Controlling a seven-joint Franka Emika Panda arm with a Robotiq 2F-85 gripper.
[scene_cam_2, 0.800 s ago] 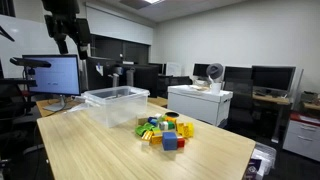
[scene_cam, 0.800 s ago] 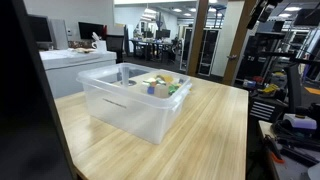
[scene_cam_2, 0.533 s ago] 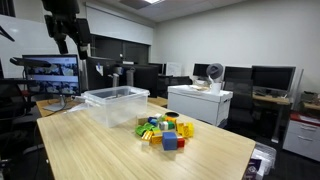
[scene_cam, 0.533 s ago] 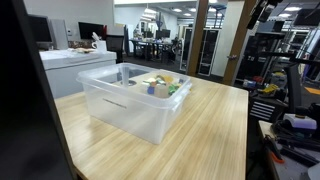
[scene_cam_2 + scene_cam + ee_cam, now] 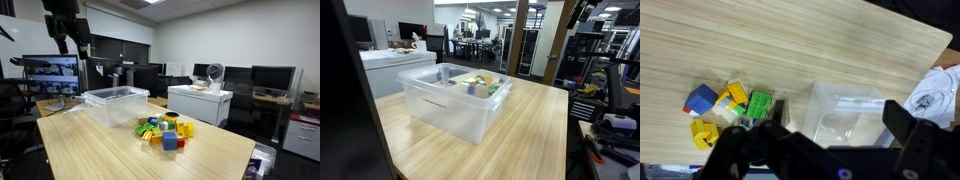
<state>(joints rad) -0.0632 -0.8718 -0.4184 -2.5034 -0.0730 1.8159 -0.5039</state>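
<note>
**High over the desk (image 5: 110, 155), pincer (image 5: 68, 42) spread and empty**

Jaws stand wide apart, holding nothing, well above the bin (image 5: 115, 106) near one desk corner. Blocks (image 5: 163, 131) lie just beside the bin, toward the desk's middle.

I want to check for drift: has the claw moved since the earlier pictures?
No. In an exterior view the claw sits at the same spot above the monitor as before.

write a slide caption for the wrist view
Open gripper over a wooden table, toy blocks piled beside a clear bin
</note>
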